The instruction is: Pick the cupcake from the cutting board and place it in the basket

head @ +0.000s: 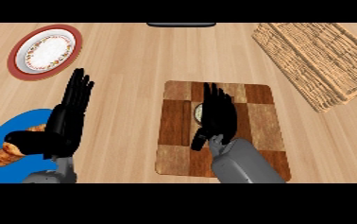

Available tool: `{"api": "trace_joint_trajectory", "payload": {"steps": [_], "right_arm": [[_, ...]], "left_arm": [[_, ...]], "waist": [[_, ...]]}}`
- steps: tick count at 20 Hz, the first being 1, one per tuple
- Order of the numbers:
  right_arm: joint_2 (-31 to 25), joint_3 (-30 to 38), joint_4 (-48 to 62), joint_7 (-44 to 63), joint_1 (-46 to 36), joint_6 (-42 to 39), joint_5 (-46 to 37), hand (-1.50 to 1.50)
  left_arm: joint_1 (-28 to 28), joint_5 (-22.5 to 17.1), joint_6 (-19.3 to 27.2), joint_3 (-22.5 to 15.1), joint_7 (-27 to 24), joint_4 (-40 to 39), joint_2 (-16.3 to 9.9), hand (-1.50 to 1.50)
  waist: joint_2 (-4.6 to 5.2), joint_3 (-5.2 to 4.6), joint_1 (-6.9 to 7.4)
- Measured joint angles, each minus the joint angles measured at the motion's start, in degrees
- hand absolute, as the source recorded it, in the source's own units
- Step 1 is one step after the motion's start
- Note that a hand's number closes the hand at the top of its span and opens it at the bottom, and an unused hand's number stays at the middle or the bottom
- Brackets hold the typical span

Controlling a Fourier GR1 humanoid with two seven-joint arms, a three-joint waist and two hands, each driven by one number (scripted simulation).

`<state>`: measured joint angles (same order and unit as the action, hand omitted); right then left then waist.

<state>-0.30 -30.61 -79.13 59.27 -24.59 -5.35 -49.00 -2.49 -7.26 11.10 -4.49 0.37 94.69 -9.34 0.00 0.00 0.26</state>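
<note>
A: Where is the cupcake (198, 112) to be found?

B: It is seen on the cutting board (265, 119), just left of the right hand's fingers (217, 106). Only a pale sliver of it is shown; the rest is hidden beneath the right hand (215, 119).

A: Is it being grasped?

B: That cannot be told for certain. The fingers are stretched forward over it and appear straight rather than curled, with the thumb (199, 141) turned down at the near left side. No lift from the board is seen.

A: And the other hand?

B: The left hand (66, 119) is held upright at the left of the view, its fingers (78, 88) straight and released, nothing being held. A blue plate (21, 168) with some browned food (8, 150) on it is partly covered by that hand's palm and thumb.

A: Where is the basket (314, 62) placed?

B: Well beyond and to the right of the right hand's fingers, at the far right of the wooden desk (132, 67), apart from the board.

A: Anything else?

B: A red-rimmed white plate (43, 50) lies beyond the left hand's fingertips, at the far left. A dark object (181, 24) is cut off by the desk's far edge, straight ahead of the right fingers.
</note>
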Motion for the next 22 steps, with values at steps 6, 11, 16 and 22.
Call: {"api": "trace_joint_trajectory", "payload": {"steps": [6, 11, 16, 22], "right_arm": [[0.13, 1.13, 5.02, -1.42, -1.45, 2.62, 0.61, 1.5], [0.07, 1.3, 7.74, -4.88, -1.5, 0.34, 0.3, 1.5], [-0.03, 0.96, 9.47, -7.61, -2.3, -0.23, -0.85, 1.5], [0.0, 4.02, 15.15, -7.86, -6.82, 0.61, -1.83, 1.5]], "left_arm": [[0.8, 2.21, 0.2, -0.82, -0.52, 0.29, 2.04, 0.0], [3.31, 2.01, -1.02, -0.43, -0.78, 2.2, 1.98, 0.0], [2.47, 2.35, -1.78, 0.62, -0.57, 1.06, 2.21, 0.0], [1.37, 2.22, -2.56, 1.41, 0.02, 1.13, 2.55, 0.0]], "waist": [[0.01, -0.01, 0.06], [-0.11, -0.03, 0.06], [-0.25, -0.08, -0.01], [0.02, -0.04, 0.54]]}}
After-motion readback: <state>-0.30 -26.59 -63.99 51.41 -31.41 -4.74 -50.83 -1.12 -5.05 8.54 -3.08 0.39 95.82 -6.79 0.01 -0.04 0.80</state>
